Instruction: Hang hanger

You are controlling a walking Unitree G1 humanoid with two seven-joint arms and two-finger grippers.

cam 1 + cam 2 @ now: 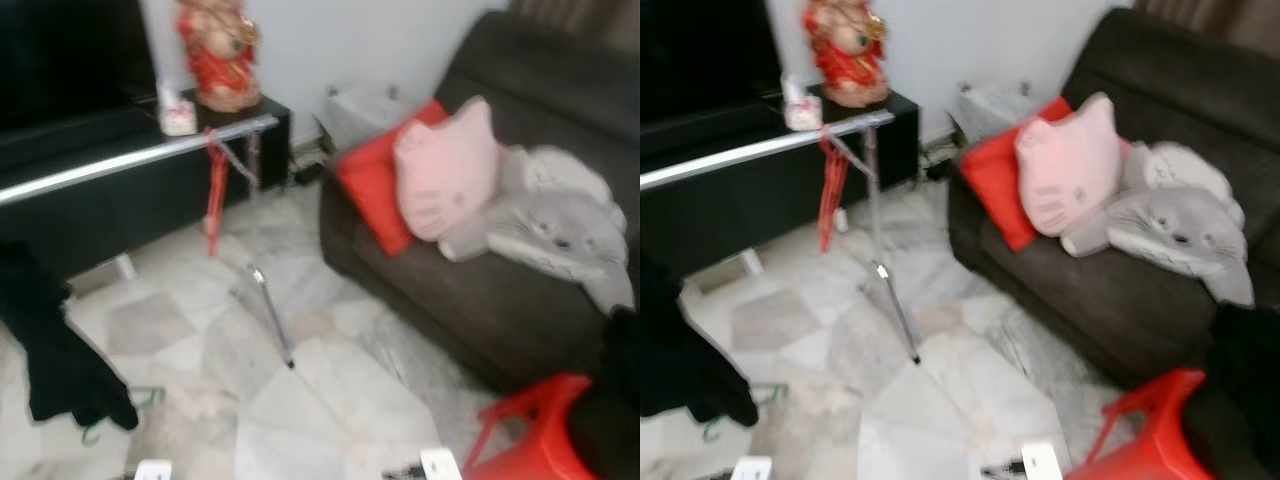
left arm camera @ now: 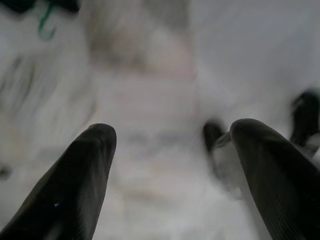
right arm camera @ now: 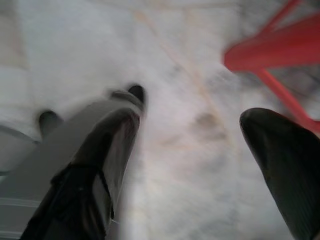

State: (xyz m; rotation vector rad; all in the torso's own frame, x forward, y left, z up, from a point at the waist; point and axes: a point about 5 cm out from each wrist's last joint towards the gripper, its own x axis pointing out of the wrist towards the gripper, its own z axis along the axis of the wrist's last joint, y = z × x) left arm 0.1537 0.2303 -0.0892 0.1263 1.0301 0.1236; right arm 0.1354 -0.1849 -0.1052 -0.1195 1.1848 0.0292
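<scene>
2 grippers hang low over marble floor (image 1: pixel 330 400), idle: left gripper (image 2: pixel 172 165) fingers spread, nothing between; right gripper (image 3: pixel 192 160) likewise. Green hanger (image 1: pixel 100 425) lies on floor under black garment (image 1: pixel 50 350), near rail (image 1: pixel 140 155) where it likely belongs.

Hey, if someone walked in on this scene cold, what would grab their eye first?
Probably the bright cushions: a pink cat-face cushion leaning on a red cushion on the dark sofa, with a grey plush toy beside them. Next, the silver clothes rail crossing the left side, and a red stool on the marble floor in front of the sofa.
</scene>
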